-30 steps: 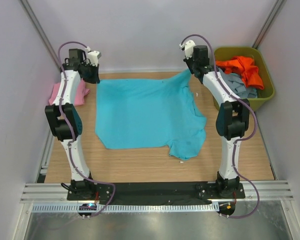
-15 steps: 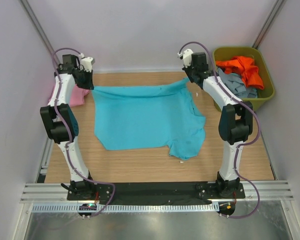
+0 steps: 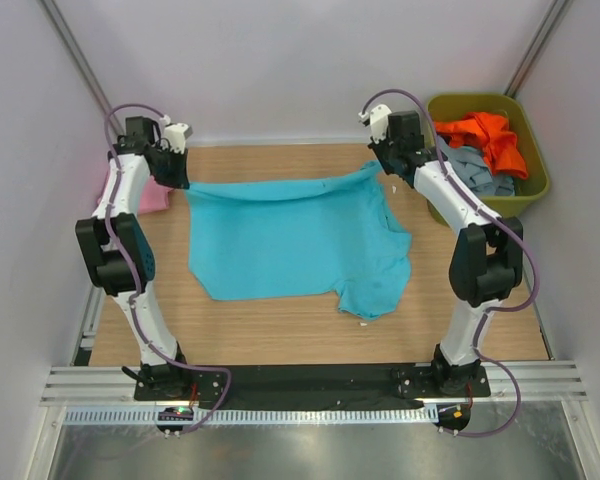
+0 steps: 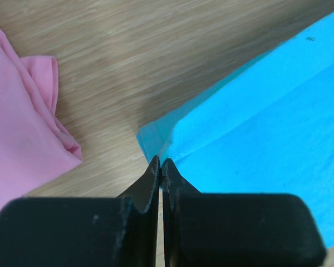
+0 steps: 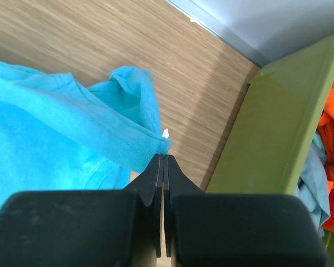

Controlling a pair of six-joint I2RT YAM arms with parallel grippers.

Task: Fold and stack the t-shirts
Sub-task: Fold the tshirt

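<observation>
- The left gripper [image 4: 160, 162] had its jaws pressed together on the far-left corner of the turquoise tee [image 4: 267, 128]. In the wrist view, the fingertips met with only the cloth's thin edge between them.
- The right gripper [image 5: 163, 157] was likewise clamped on the far-right corner of the tee, pinching a stitched hem where the cloth bunched into folds.
- From above, the far edge of the tee hung between the two grippers in a shallow sag. The rest of the cloth lay spread on the table [image 3: 280, 325], with one sleeve lying towards the near right.
- Compared with a second before, both grippers had come nearer the arm bases and the left one had shifted outward. The far edge, which had already hung between the grippers, was now drawn towards the near side. The near part of the tee had not shifted.
- The pink tee [image 4: 22, 128] lay bunched on the table just left of the left gripper, apart from the turquoise corner. From above, the left arm covered part of it.
- The bin [image 5: 273, 128] stood just right of the right gripper, with an orange tee [image 3: 485, 135] and a grey-blue tee [image 3: 475, 170] heaped inside.
</observation>
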